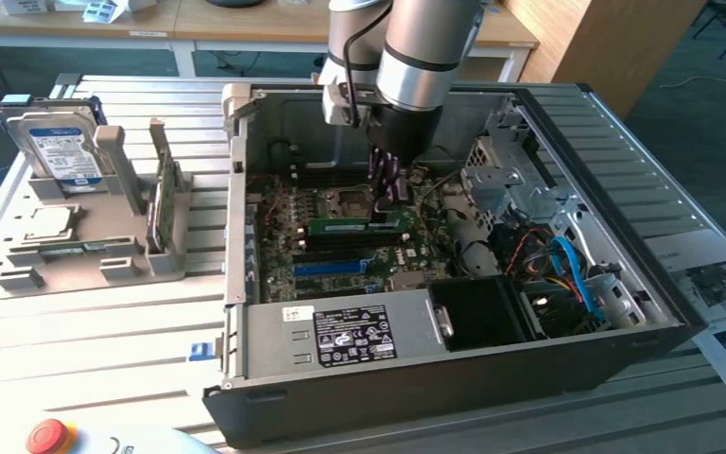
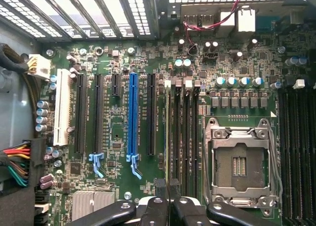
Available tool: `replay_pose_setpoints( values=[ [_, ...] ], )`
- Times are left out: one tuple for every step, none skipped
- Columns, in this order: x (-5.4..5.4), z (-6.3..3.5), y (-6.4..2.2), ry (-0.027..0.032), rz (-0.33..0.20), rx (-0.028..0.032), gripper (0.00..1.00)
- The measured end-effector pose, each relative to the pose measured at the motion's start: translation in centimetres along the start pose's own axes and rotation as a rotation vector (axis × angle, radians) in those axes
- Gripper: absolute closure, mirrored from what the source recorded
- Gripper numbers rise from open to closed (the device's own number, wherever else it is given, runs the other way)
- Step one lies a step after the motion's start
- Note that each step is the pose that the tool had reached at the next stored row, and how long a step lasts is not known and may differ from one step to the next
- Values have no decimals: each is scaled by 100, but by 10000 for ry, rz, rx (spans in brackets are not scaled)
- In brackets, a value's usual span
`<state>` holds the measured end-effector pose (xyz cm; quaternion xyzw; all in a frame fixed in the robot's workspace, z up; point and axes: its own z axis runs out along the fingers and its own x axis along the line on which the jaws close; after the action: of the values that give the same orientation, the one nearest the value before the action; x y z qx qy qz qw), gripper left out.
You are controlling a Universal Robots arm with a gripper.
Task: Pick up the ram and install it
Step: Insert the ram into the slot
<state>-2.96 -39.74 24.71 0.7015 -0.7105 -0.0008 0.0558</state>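
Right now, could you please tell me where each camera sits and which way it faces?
Exterior view: set high, looking obliquely down into the open computer case; the arm and gripper reach in over the ram.
Wrist view: on the wrist, looking straight down at the motherboard; the gripper shows.
Shared: the motherboard, its CPU socket and the gripper.
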Motion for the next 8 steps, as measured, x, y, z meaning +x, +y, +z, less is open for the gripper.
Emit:
replay_pose_setpoints(
  values=[
    [0, 0, 0, 1, -18, 11, 89],
    [-1, 0, 0, 3, -39, 23, 89],
    [-1, 0, 0, 5, -64, 35, 89],
    [-1, 0, 0, 7, -90, 47, 89],
    [-1, 0, 0, 8, -113, 54, 89],
    [-1, 0, 0, 9, -138, 65, 89],
    [-2, 0, 0, 12, -167, 76, 89],
    [-2, 0, 0, 15, -198, 86, 89]
  ],
)
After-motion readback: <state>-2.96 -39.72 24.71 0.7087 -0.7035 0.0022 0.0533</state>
